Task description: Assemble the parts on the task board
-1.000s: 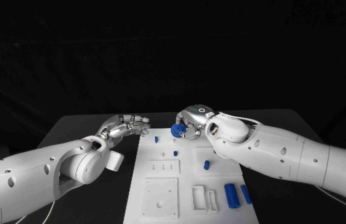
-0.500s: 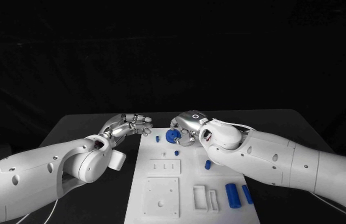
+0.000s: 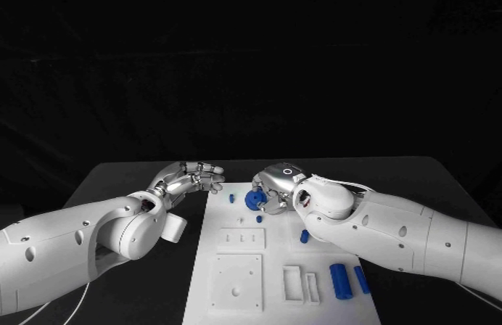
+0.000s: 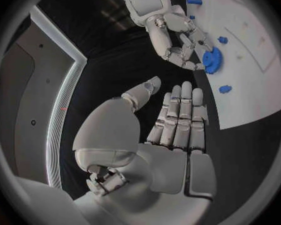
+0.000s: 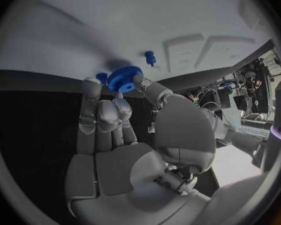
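The white task board (image 3: 239, 267) lies in the middle of the table. My right hand (image 3: 277, 186) pinches a blue gear (image 3: 254, 199) just above the board's far end, close to a small blue peg (image 3: 231, 198). The right wrist view shows the gear (image 5: 123, 78) at my fingertips (image 5: 139, 81), with a peg (image 5: 150, 58) standing beyond it. My left hand (image 3: 191, 178) hovers open and holds nothing beside the board's far left corner. From the left wrist, my left hand (image 4: 172, 120) faces the right hand (image 4: 175, 40) and the gear (image 4: 211, 60).
Another small blue peg (image 3: 260, 219) and a short blue piece (image 3: 303, 236) stand mid-board. Two blue cylinders (image 3: 338, 281) lie at the board's near right, next to white slotted blocks (image 3: 291, 281). Black table (image 3: 125, 187) lies on both sides of the board.
My right hand has brought the gear down and a little to the left, closer to the board and the far peg. The left hand has barely moved.
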